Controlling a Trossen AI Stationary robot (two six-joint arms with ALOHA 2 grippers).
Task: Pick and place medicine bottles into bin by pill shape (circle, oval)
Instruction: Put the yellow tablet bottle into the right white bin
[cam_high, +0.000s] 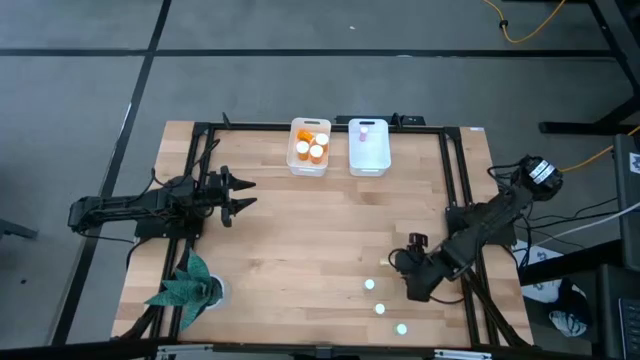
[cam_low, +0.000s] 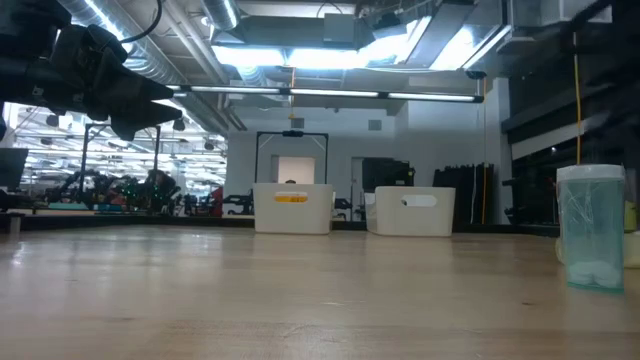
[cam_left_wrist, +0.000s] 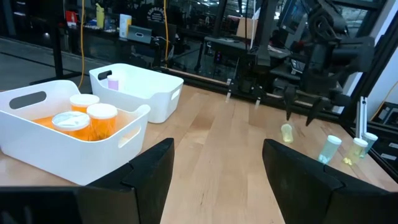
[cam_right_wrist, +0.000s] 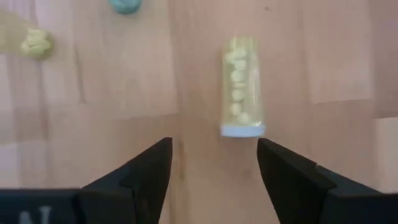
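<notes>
Three small pale bottles with white caps (cam_high: 369, 285) (cam_high: 380, 308) (cam_high: 402, 328) stand on their bases on the wooden table near its near right corner. My right gripper (cam_high: 410, 290) is open just to their right and touches nothing. In the right wrist view its fingers (cam_right_wrist: 214, 162) stand apart just short of a pale yellow bottle (cam_right_wrist: 241, 87). The left white bin (cam_high: 310, 160) holds orange bottles (cam_left_wrist: 87, 118). The right white bin (cam_high: 368, 160) holds one small bottle (cam_left_wrist: 112, 81). My left gripper (cam_high: 242, 195) is open and empty at the table's left.
The two bins stand side by side at the table's far edge. A teal leafy thing (cam_high: 185, 288) lies at the near left corner. A black frame (cam_high: 455, 180) runs along the table's sides. Bare wood lies between the arms.
</notes>
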